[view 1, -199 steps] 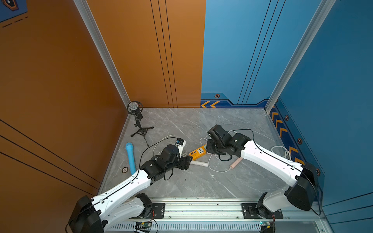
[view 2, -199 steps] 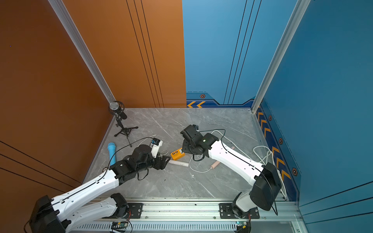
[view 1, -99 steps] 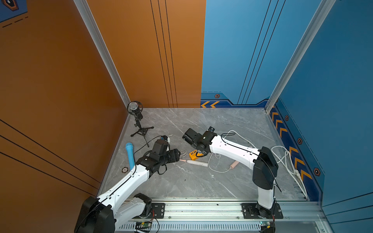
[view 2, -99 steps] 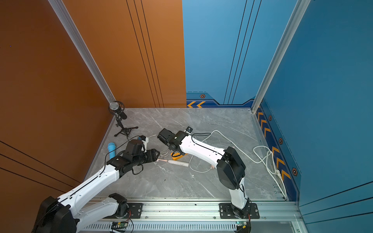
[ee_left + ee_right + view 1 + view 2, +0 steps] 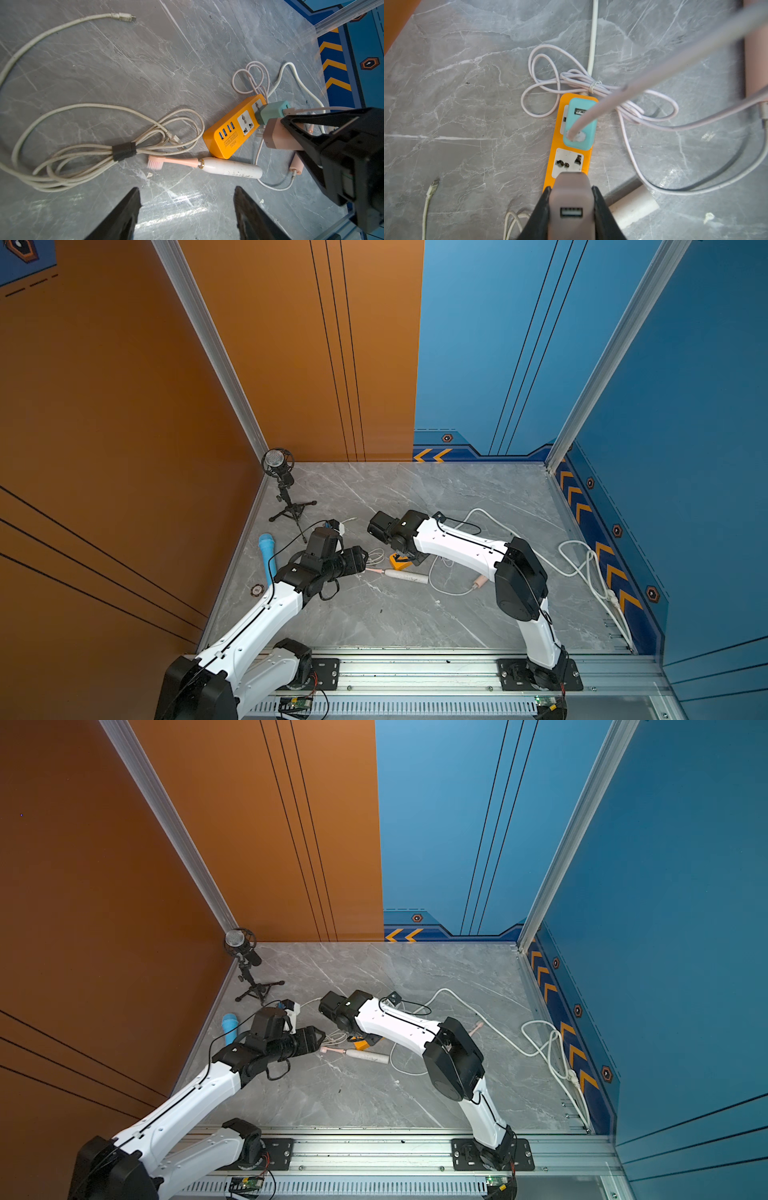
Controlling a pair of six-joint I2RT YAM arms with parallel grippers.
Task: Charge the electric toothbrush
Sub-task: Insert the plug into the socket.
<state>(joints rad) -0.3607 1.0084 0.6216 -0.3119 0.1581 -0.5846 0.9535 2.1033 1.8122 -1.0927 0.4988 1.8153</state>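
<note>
Closest to me, along the rail, the two white arms reach out over the grey marble table (image 5: pixel 415 614). The left gripper (image 5: pixel 186 189) hangs low over the table with its jaws spread wide and nothing between them, just short of the brush end of the electric toothbrush (image 5: pixel 204 165). The toothbrush lies flat on the table, pink head towards that gripper and white handle pointing away, its side right against the near edge of the orange power strip (image 5: pixel 228 133). Off the brush head lies a bundled white cable (image 5: pixel 83 149), cinched with a dark strap. The right gripper (image 5: pixel 571 188) is clamped on a pink adapter (image 5: pixel 570 195), holding it over the strip's USB end; its metal prongs show bare in the left wrist view. Farther along the strip a teal adapter (image 5: pixel 584 141) sits plugged in, a pale pink lead rising from it. Behind the strip is a tied coil of pink cable (image 5: pixel 593 84). Towards the orange wall a blue cylinder (image 5: pixel 266 547) lies flat, and in the far corner stands a microphone (image 5: pixel 276 460) on a small tripod.
</note>
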